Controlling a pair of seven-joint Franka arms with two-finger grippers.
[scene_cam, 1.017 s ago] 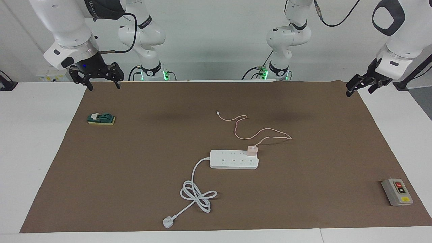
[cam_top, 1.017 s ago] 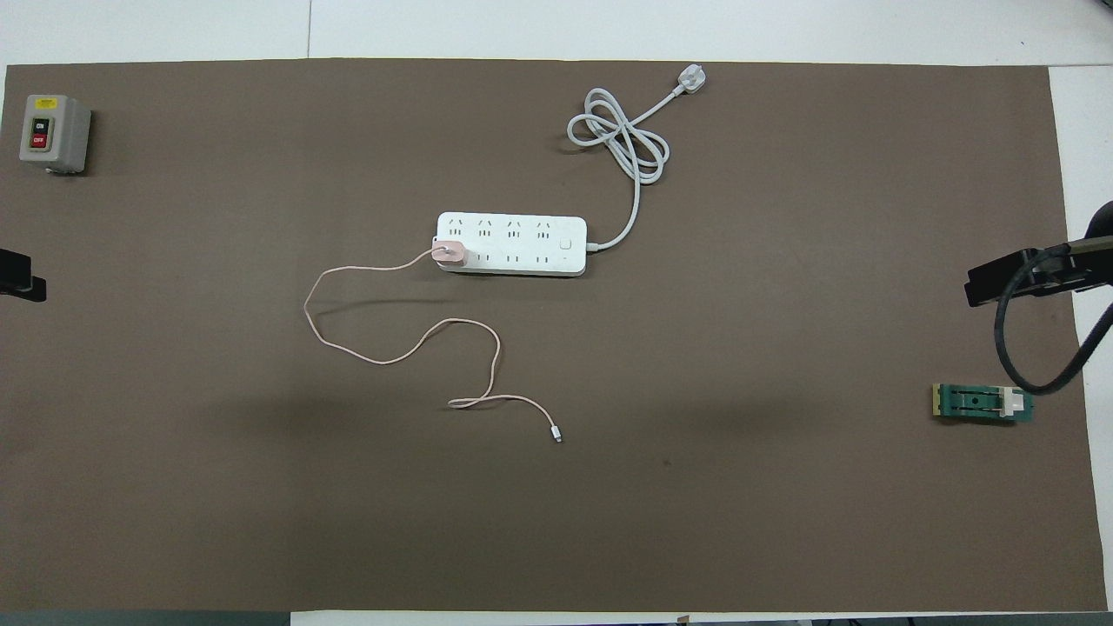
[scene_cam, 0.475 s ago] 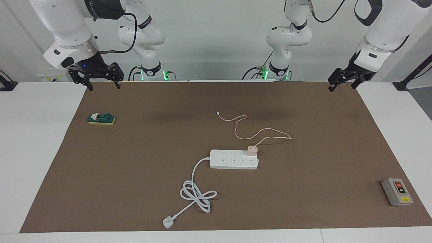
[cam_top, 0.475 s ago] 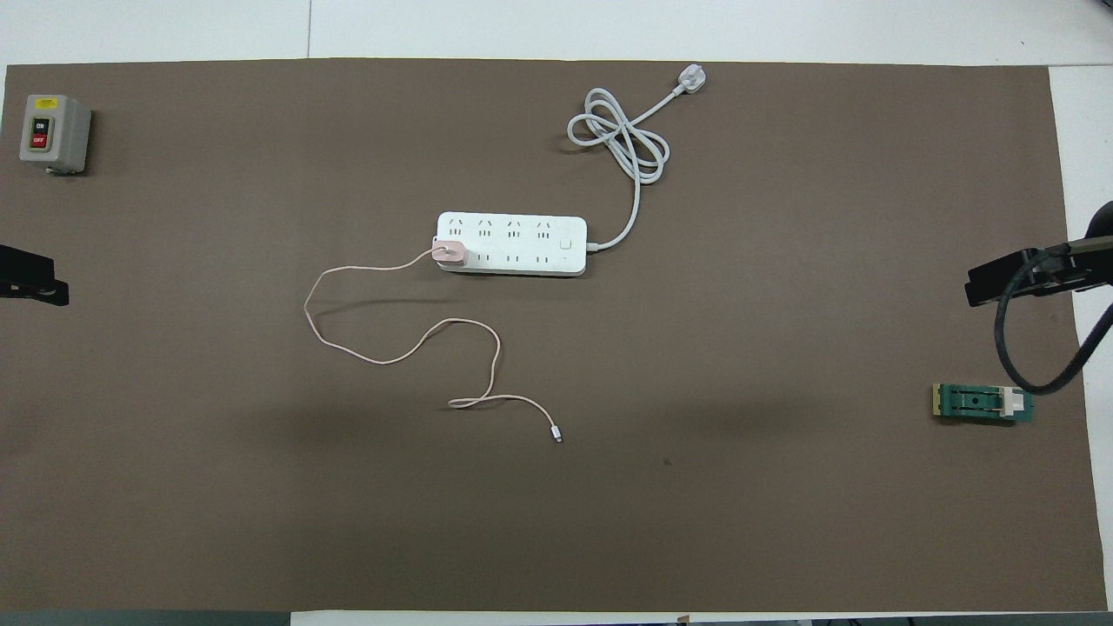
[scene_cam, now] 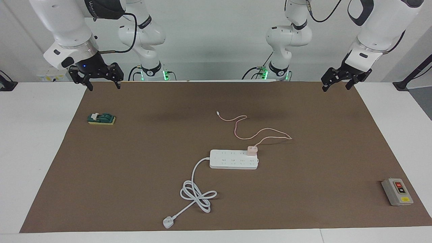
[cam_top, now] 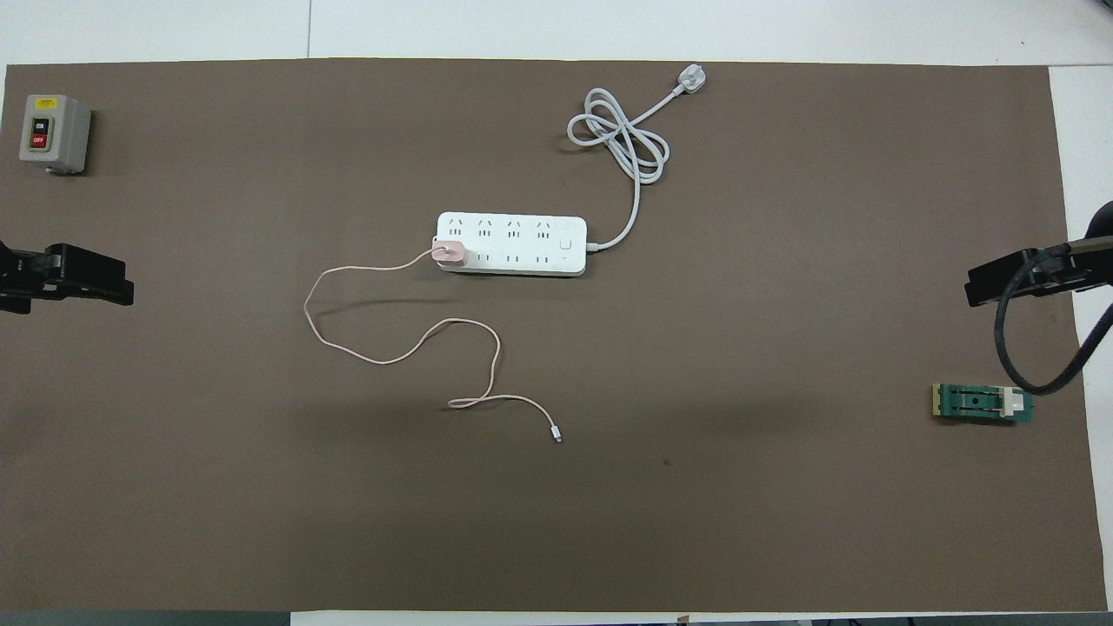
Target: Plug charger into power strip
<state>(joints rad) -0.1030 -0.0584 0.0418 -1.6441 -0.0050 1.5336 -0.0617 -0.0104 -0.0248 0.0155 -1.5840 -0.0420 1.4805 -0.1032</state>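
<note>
The white power strip (scene_cam: 233, 159) lies flat mid-mat; it also shows in the overhead view (cam_top: 511, 244). The pale pink charger (scene_cam: 252, 150) stands upright in a socket at the strip's end toward the left arm, seen from above (cam_top: 449, 253). Its thin pink cable (scene_cam: 260, 132) trails in loops toward the robots and ends in a tiny connector (cam_top: 556, 436). My left gripper (scene_cam: 335, 88) hangs open and empty in the air over the mat's edge at the left arm's end (cam_top: 87, 276). My right gripper (scene_cam: 104, 88) waits open and empty over the mat's edge at the right arm's end (cam_top: 1000, 283).
The strip's thick white cord (scene_cam: 197, 194) coils farther from the robots and ends in a three-pin plug (scene_cam: 167, 222). A grey button box (scene_cam: 397, 191) sits at the left arm's end. A green block with a white piece (scene_cam: 101, 118) lies under the right gripper's end.
My left gripper has moved inward from the table's side to over the mat's edge. The right arm, the charger and the strip have not moved.
</note>
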